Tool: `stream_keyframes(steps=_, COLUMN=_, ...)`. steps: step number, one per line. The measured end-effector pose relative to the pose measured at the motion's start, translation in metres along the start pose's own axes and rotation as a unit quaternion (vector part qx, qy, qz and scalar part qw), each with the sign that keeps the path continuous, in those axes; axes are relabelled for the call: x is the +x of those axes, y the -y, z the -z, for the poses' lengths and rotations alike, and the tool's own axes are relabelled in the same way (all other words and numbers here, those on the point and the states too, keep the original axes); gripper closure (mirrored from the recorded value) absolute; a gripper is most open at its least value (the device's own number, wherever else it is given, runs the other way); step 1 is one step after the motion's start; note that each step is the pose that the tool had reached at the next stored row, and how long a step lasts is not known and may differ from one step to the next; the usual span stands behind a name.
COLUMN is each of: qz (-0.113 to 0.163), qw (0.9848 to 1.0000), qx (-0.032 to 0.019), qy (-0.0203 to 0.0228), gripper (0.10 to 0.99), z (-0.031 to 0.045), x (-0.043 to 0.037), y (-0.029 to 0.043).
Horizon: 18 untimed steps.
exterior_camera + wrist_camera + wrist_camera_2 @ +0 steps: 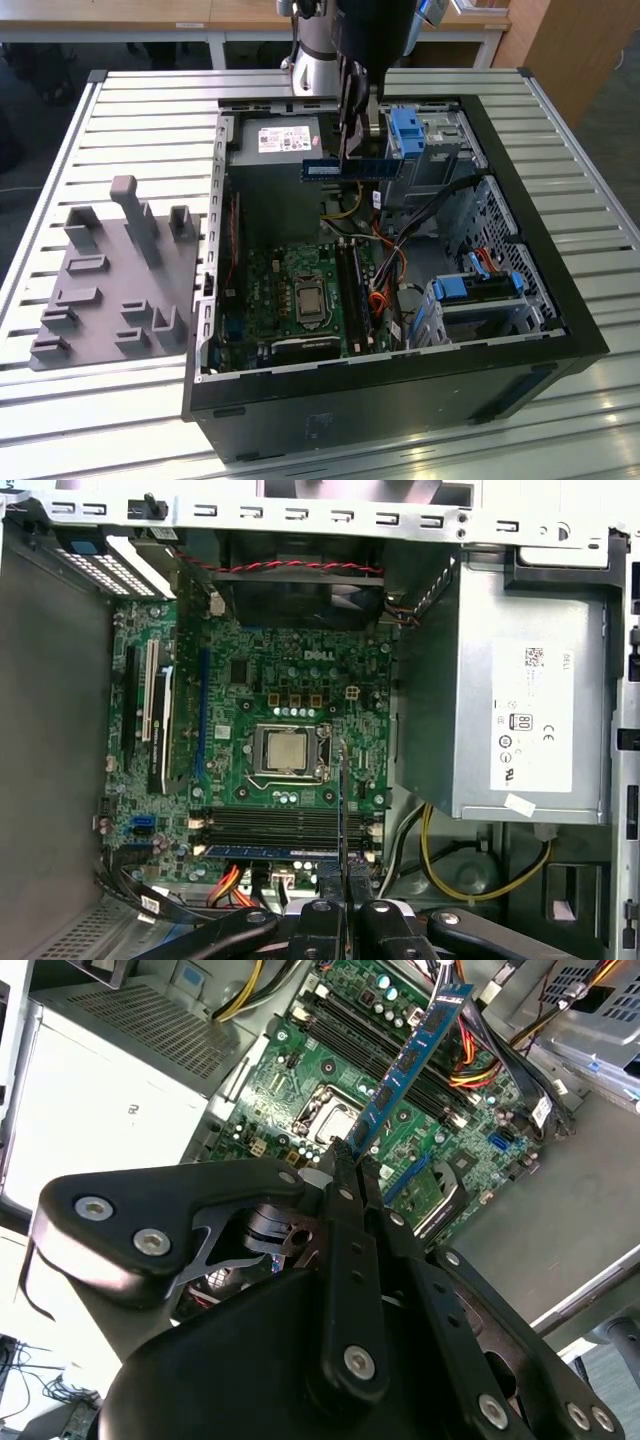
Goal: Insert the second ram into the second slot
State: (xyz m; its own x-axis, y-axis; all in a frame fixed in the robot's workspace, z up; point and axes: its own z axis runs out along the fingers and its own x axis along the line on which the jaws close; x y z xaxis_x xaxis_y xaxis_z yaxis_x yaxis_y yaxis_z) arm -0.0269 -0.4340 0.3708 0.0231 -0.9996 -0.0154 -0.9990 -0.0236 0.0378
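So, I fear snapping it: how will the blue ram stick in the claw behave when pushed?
Probably stiff: the ram stick juts straight from the claw without sagging. Likely light, since a narrow pinch holds it. Thin and bare-chipped, it may crack if pushed tilted.

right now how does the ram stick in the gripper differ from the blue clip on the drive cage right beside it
The second ram is a thin, flat circuit board with black chips; the blue clip is chunky plain plastic. The second ram hangs above the open case, clamped in the gripper; the blue clip sits fixed on its drive cage. Both are blue.
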Motion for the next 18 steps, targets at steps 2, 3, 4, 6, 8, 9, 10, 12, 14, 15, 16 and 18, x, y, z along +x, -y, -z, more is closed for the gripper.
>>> stream_keyframes(steps=2, qz=0.0, qw=1.0, qx=0.0, qy=0.0001, gripper=0.949, z=-0.0003, x=0.0005, y=-0.0001)
stream_keyframes(steps=3, qz=0.0, qw=1.0, qx=0.0, qy=0.0001, gripper=0.949, z=-0.0004, x=0.0006, y=-0.0001)
stream_keyframes(steps=4, qz=0.0, qw=1.0, qx=0.0, qy=0.0001, gripper=0.949, z=-0.0004, x=0.0009, y=-0.0001)
stream_keyframes(steps=6, qz=0.0, qw=1.0, qx=0.0, qy=0.0, gripper=0.949, z=-0.0005, x=0.0015, y=-0.0003)
stream_keyframes(steps=8, qz=0.0, qw=1.0, qx=0.0, qy=0.0001, gripper=0.949, z=-0.0008, x=0.0018, y=-0.0003)
stream_keyframes(steps=9, qz=0.0, qw=1.0, qx=0.0, qy=0.0001, gripper=0.949, z=-0.0008, x=0.0021, y=-0.0004)
stream_keyframes(steps=10, qz=0.0, qw=1.0, qx=0.0, qy=0.0, gripper=0.949, z=-0.0008, x=0.0024, y=-0.0005)
stream_keyframes(steps=12, qz=0.0, qw=1.0, qx=0.0, qy=0.0, gripper=0.949, z=-0.001, x=0.0026, y=-0.0005)
stream_keyframes(steps=14, qz=0.0, qw=1.0, qx=0.0, qy=0.0, gripper=0.949, z=-0.0011, x=0.0027, y=-0.0005)
stream_keyframes(steps=15, qz=0.0, qw=1.0, qx=0.0, qy=0.0, gripper=0.949, z=-0.0011, x=0.0027, y=-0.0005)
stream_keyframes(steps=16, qz=0.0, qw=1.0, qx=0.0, qy=0.0, gripper=0.949, z=-0.0012, x=0.0027, y=-0.0005)
stream_keyframes(steps=18, qz=-0.001, qw=1.0, qx=0.0, qy=0.0, gripper=0.949, z=-0.0013, x=0.0027, y=-0.0005)
